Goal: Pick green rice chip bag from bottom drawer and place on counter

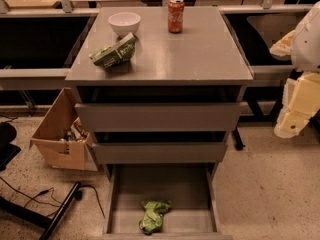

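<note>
**Grey cabinet, bottom drawer open**

Cardboard box (57, 134), contents unclear. On the counter (200, 59): lettered green bag (114, 52), white bowl (124, 22). Green rice chip bag (154, 215) lies in the bottom drawer (160, 184), whose front edge is cropped. Red can (175, 15) on the counter. Gripper (292, 121) at far right, partly cut off; it is open.

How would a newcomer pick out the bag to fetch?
On the grey cabinet, the bottom drawer is pulled out. Near its front lies the green rice chip bag. It is crumpled, bright lime-green, unlike the duller lettered bag on the counter; the gripper hangs right of the cabinet.
</note>
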`<action>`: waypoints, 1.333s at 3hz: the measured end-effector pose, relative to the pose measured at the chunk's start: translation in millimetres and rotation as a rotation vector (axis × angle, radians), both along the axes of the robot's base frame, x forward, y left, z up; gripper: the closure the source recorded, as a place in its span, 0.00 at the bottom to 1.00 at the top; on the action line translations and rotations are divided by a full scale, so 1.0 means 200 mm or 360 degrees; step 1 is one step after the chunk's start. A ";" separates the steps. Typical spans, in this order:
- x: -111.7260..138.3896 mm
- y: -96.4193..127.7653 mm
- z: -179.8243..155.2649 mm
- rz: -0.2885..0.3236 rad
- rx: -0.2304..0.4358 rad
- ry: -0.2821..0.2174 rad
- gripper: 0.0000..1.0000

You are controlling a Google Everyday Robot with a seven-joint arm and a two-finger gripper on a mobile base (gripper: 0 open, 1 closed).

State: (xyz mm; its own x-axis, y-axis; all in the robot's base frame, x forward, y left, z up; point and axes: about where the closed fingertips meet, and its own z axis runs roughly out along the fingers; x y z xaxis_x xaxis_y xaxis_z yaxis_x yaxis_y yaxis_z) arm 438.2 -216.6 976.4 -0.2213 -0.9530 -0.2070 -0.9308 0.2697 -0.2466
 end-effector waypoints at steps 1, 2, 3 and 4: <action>0.00 0.00 0.00 0.0000 0.0000 0.0000 0.00; 0.01 0.05 -0.10 0.0001 0.0013 -0.0004 0.00; -0.01 0.10 -0.30 0.0005 -0.0008 -0.0032 0.00; -0.05 0.12 -0.73 -0.0076 -0.0057 -0.0048 0.00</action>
State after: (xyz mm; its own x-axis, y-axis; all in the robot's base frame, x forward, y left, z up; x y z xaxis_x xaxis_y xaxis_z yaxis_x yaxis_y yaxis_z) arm 427.6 -193.6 830.5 -0.2608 -0.9484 -0.1803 -0.9092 0.3041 -0.2844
